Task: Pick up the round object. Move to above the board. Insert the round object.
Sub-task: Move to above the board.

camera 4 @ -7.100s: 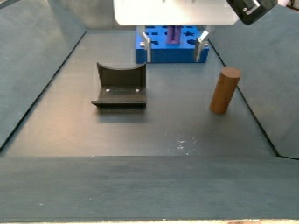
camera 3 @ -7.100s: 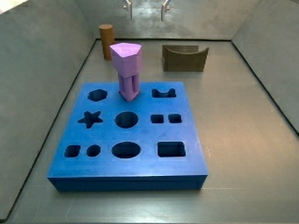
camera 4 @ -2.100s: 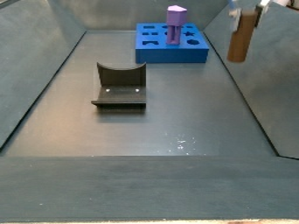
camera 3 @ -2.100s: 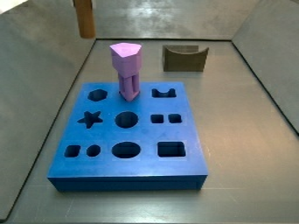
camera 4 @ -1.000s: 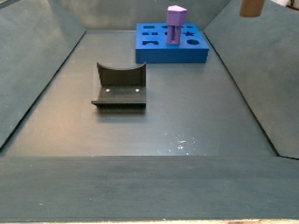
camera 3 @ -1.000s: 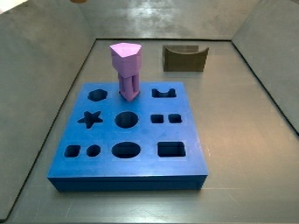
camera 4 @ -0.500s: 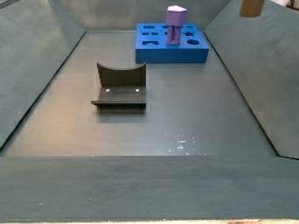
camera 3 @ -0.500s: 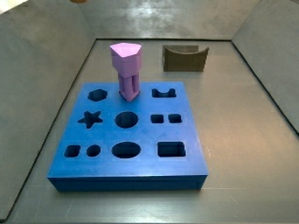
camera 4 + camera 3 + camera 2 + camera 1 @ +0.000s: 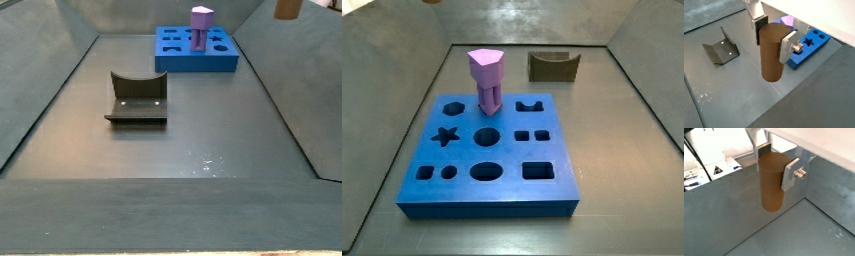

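My gripper is shut on the round object, a plain brown cylinder peg that hangs upright between the silver fingers; it shows in both wrist views. The gripper holds it high above the floor. In the side views only the peg's lower tip shows at the picture's upper edge. The blue board with shaped holes lies on the floor, apart from the peg; it also shows in a side view and a wrist view.
A purple pentagonal peg stands in the board, also seen in a side view. The olive-brown arch-notched block sits behind the board and shows again in a side view and a wrist view. Grey walls enclose the floor.
The peg, which stood on the floor at first, has been taken hold of and lifted to the top of the side views. It has held still over the last second.
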Motion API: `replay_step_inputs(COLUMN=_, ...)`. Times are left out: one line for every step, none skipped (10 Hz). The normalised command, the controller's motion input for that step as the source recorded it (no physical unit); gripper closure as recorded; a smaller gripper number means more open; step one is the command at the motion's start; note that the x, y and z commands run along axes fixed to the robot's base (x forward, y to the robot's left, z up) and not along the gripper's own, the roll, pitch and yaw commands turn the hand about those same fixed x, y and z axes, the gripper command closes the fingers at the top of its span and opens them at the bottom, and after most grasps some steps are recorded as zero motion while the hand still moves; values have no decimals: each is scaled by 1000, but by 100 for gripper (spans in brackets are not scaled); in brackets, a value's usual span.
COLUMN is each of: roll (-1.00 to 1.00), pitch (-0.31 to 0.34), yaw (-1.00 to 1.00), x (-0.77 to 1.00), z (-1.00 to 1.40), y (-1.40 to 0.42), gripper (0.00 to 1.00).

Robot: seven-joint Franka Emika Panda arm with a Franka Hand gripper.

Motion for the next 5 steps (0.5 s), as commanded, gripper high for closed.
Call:
replay_step_inputs(roll=-65, pitch=103, yaw=34, x=-476, z=14, y=-26, gripper=100)
replay_step_inputs(roll=-65, pitch=103, yaw=34, x=-476, z=14, y=-26, gripper=100)
replay_step_inputs(roll=-65, pitch=103, yaw=34, x=-476, z=14, y=-25, gripper=100)
replay_step_inputs(roll=-65, pitch=103, yaw=34, x=-476, z=14, y=-25, gripper=100)
replay_step_inputs(roll=-65, pitch=103, yaw=34, x=-476, z=14, y=-25, gripper=100)
